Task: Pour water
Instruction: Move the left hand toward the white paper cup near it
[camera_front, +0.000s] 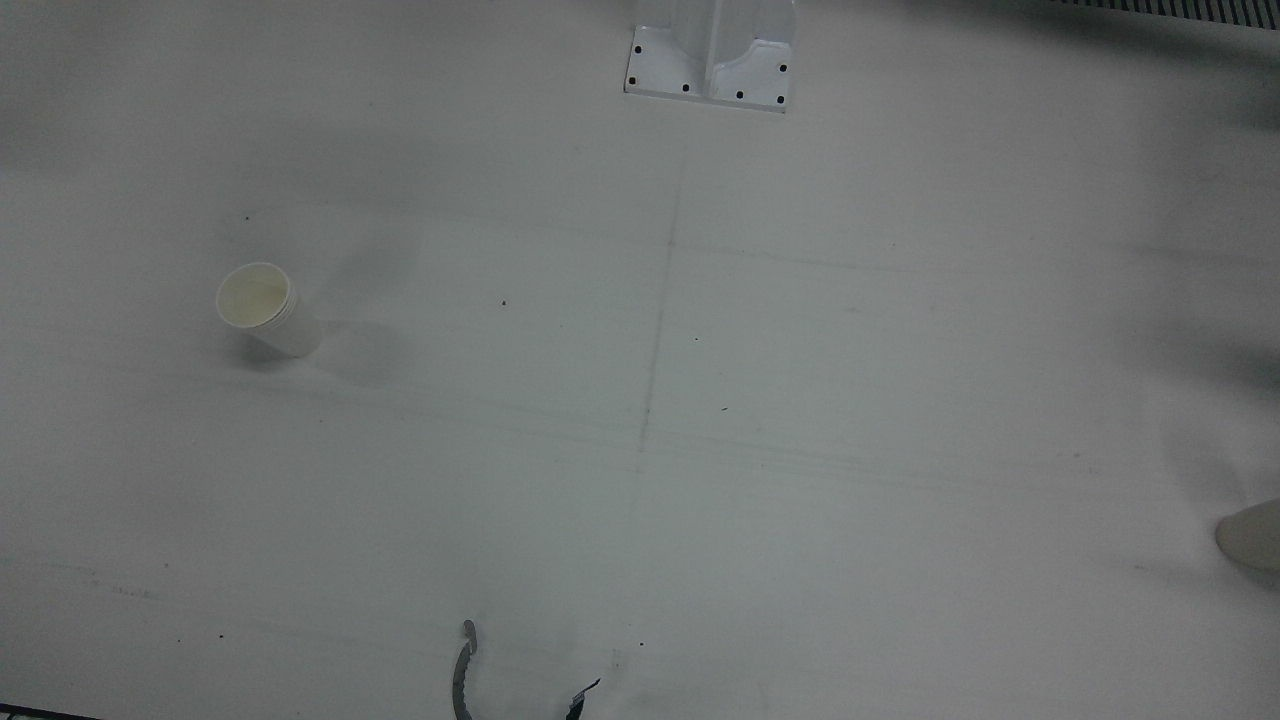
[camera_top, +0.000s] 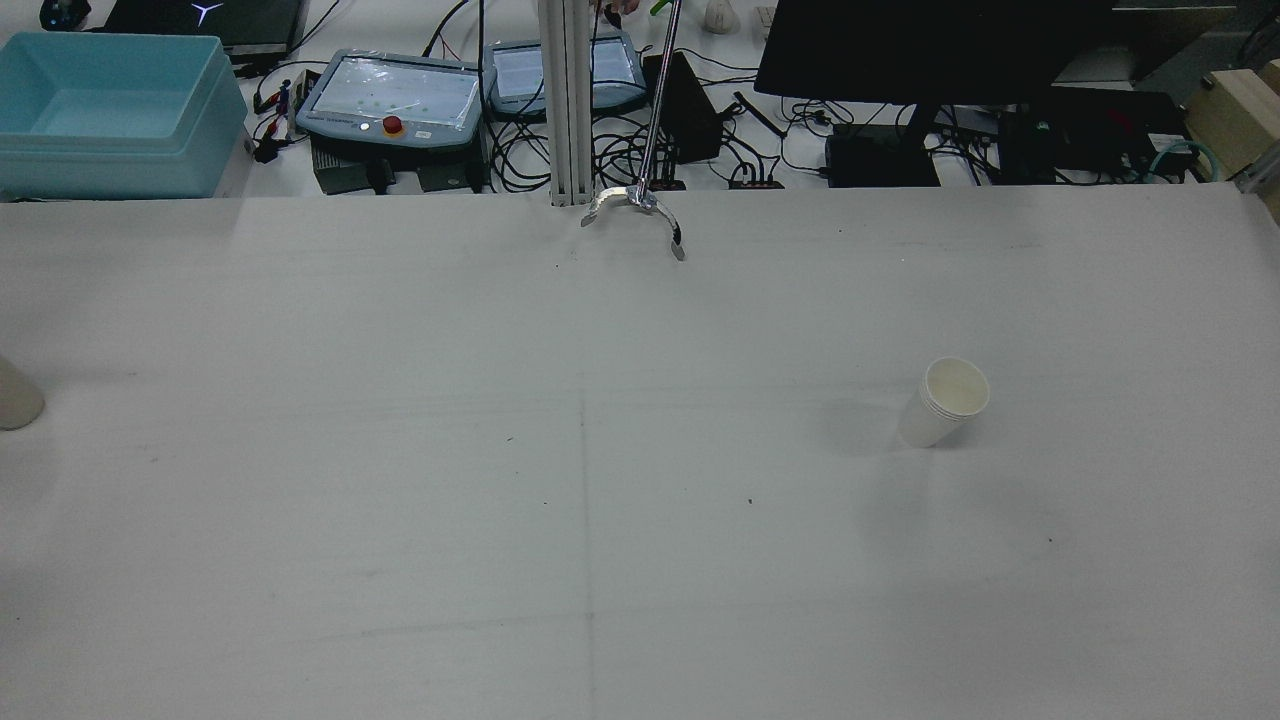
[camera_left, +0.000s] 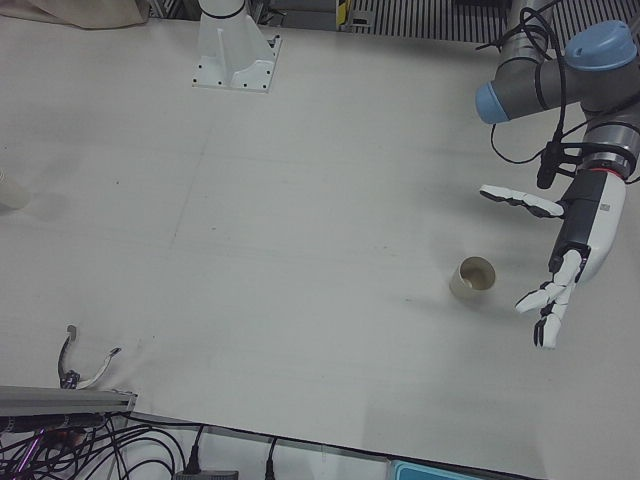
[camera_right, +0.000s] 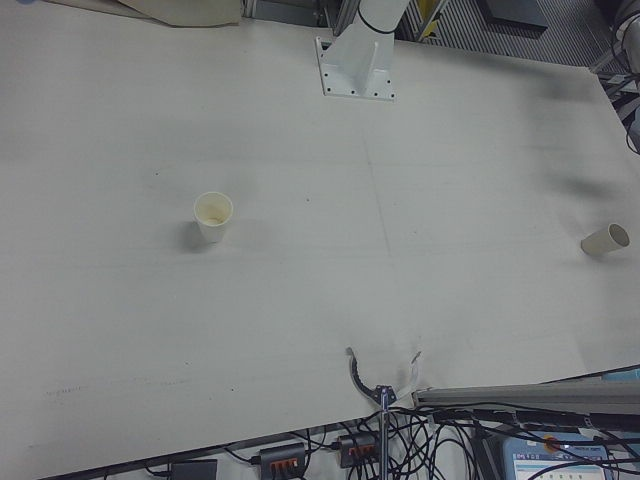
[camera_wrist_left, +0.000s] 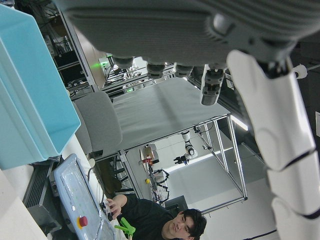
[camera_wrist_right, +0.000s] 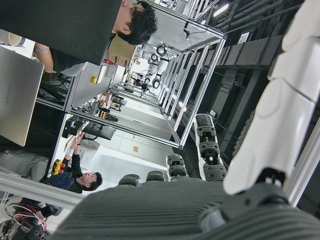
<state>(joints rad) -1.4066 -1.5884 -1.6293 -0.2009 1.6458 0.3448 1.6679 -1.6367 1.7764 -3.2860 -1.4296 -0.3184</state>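
A white paper cup (camera_front: 265, 310) (camera_top: 945, 400) (camera_right: 212, 215) stands upright on the robot's right half of the table, and its inside looks pale and bare. A second paper cup (camera_left: 475, 278) (camera_right: 605, 240) (camera_top: 15, 395) stands on the left half; the front view shows only its edge (camera_front: 1250, 535). My left hand (camera_left: 565, 260) hovers high above the table, apart from this second cup, open with its fingers spread. Its own camera shows the palm (camera_wrist_left: 175, 30) and the room beyond. My right hand (camera_wrist_right: 200, 200) appears only in its own view, fingers (camera_wrist_right: 210, 150) apart and holding nothing.
A curved metal clamp (camera_front: 465, 670) (camera_top: 635, 205) (camera_right: 380, 385) reaches over the operators' edge of the table. An arm pedestal (camera_front: 710, 60) (camera_left: 235, 60) is bolted at the robot's side. Past the table stand a blue bin (camera_top: 100, 110), teach pendants (camera_top: 395, 100) and a seated person (camera_wrist_left: 165, 220).
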